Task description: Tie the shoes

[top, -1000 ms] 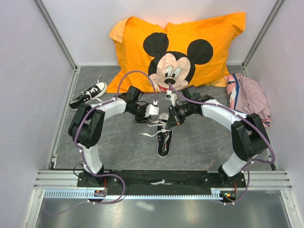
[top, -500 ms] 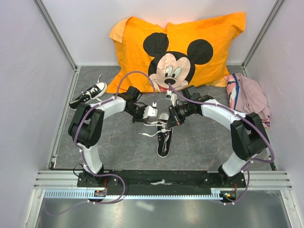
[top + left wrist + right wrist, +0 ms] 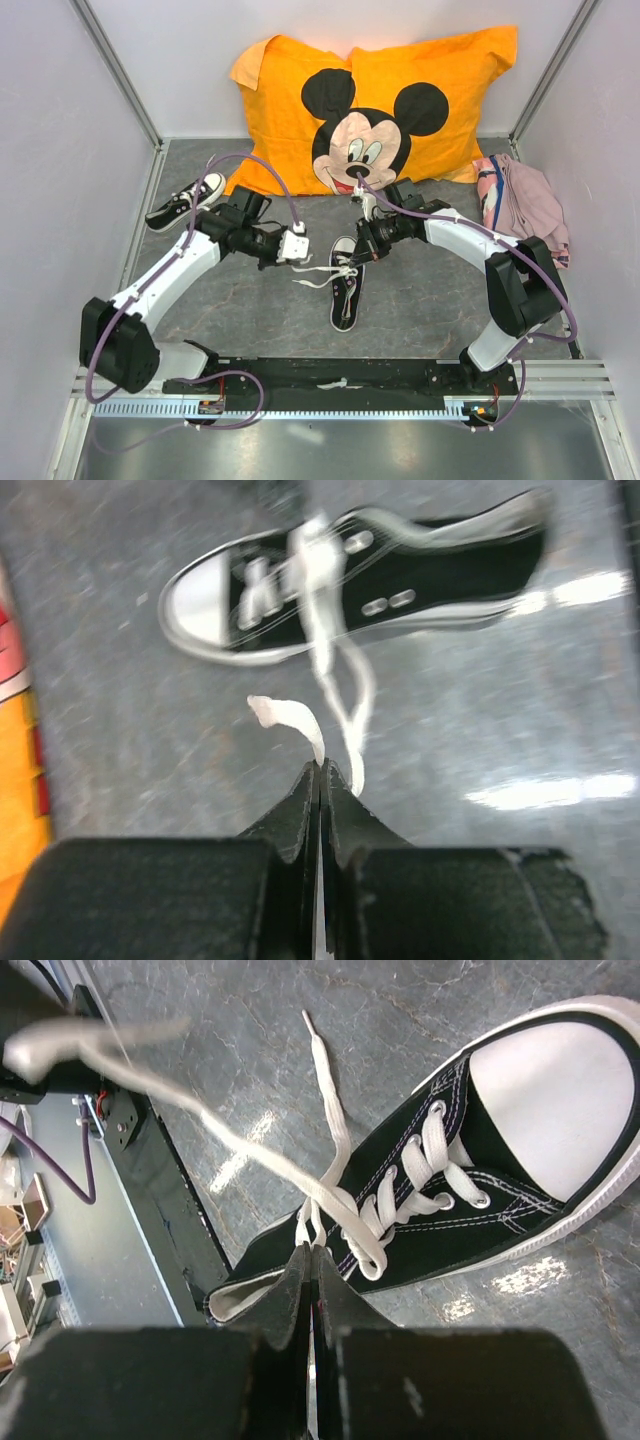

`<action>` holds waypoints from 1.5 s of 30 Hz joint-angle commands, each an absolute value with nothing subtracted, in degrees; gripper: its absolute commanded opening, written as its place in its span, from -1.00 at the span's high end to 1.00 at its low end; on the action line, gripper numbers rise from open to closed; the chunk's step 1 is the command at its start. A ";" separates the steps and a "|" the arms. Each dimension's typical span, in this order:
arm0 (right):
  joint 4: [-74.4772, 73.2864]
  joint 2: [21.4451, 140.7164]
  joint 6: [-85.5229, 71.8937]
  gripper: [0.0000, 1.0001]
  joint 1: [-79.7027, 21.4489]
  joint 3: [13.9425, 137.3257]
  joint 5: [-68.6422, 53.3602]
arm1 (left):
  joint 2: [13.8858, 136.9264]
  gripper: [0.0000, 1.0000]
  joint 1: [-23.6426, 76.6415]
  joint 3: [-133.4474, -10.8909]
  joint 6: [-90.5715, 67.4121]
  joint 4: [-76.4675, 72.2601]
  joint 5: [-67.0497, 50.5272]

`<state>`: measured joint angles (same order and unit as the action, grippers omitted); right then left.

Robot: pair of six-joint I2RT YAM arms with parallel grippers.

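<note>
Lying at 10 o'clock on the grey tabletop, the far shoe sits alone beside the left wall, its white toe cap aimed toward 1 o'clock. It is well apart from both arms' tips.

The left arm reaches in from 8 o'clock toward the middle. Its jaws are clenched on the lace. In the blurred left wrist view, a loop and a short loose end both run into the seam between the black fingers. These jaws hang just to the 9 o'clock side of the near shoe, clear of its canvas.

The near shoe lies at the tabletop's centre with its toe toward 12 o'clock and its heel toward 6 o'clock. Its open mouth shows the insole, and white lace spills off its 9 o'clock side onto the tabletop. An orange pillow printed with a cartoon mouse leans against the back wall at 12 o'clock.

The right arm comes in from 4 o'clock, with its tip at the shoe's 1 o'clock corner. Its jaws are also pinched tight, gripping two lace strands right above the eyelets. From that point one long strand stretches across the right wrist view toward 10 o'clock, and another lies loose on the tabletop.

A pink cloth is bunched by the right wall at 2 o'clock.
</note>
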<state>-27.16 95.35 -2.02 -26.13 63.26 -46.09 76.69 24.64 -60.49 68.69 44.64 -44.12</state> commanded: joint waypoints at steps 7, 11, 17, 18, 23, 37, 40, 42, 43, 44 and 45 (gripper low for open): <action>-24.00 95.80 -3.16 1.00 -26.02 66.53 -45.18 | 72.24 0.97 41.65 -62.22 56.00 47.12 -50.00; -23.99 96.06 -2.81 1.00 -26.10 67.15 -45.17 | 76.28 0.97 46.49 -66.61 54.14 46.76 -50.10; -23.91 96.15 -2.81 1.00 -26.02 67.15 -45.97 | 83.84 0.97 51.41 -70.48 52.92 42.65 -48.87; -23.82 96.15 -2.81 1.00 -26.10 67.15 -46.31 | 84.98 0.97 52.37 -70.92 52.39 41.58 -48.26; -23.82 95.63 -2.37 1.00 -26.10 66.45 -46.84 | 91.40 0.97 54.66 -73.56 48.00 35.08 -45.62; -23.99 94.83 -1.23 1.00 -26.19 65.57 -48.78 | 86.33 -0.12 51.60 -67.33 40.98 22.95 -44.46; -24.43 94.48 -0.71 1.00 -26.10 65.74 -48.87 | 80.96 -0.03 46.24 -64.43 36.85 21.72 -45.70; -24.61 94.22 -0.44 1.00 -26.10 66.00 -49.04 | 77.71 0.08 41.76 -61.11 34.90 19.52 -44.22; -24.70 94.13 -0.44 1.00 -26.19 66.09 -49.22 | 76.83 0.16 40.36 -59.87 33.07 18.12 -43.95; -24.70 93.96 -0.44 1.00 -26.19 66.27 -49.31 | 76.38 0.20 38.17 -58.98 32.70 16.37 -43.68; -24.70 93.78 -0.44 1.00 -26.19 66.36 -49.48 | 76.20 0.25 37.27 -57.58 32.00 15.65 -43.33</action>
<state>-25.30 95.72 -1.69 -26.13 64.97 -47.46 78.94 41.74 -61.80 38.44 22.24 -42.59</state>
